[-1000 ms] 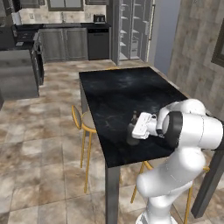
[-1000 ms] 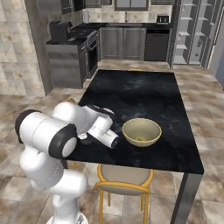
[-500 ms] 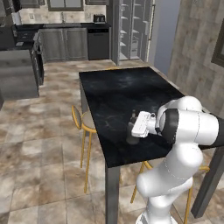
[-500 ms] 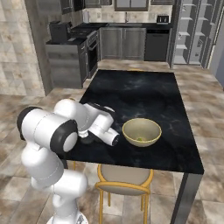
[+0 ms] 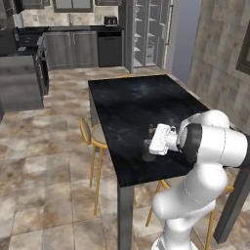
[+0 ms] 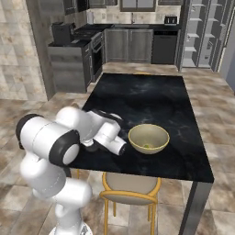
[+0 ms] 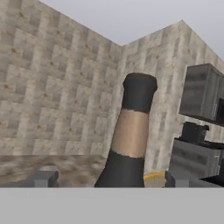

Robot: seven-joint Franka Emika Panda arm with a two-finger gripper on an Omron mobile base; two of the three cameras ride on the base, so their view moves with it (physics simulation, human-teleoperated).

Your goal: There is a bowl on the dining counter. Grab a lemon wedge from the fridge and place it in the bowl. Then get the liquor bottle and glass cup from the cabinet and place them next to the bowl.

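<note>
Two grey finger tips (image 7: 43, 178) are seen well apart at the bottom of the hand view, so the jaws are spread, with the dark, nearly black liquor bottle (image 7: 131, 135) standing upright between them, no contact being discernible. On the thick black marbled dining counter (image 6: 151, 98), the white gripper (image 6: 94, 142) is placed near the near-left edge. To its right, the wide pale yellow-beige bowl (image 6: 148, 138) is set, a tiny yellow-green lemon wedge (image 6: 146, 147) lying inside.
</note>
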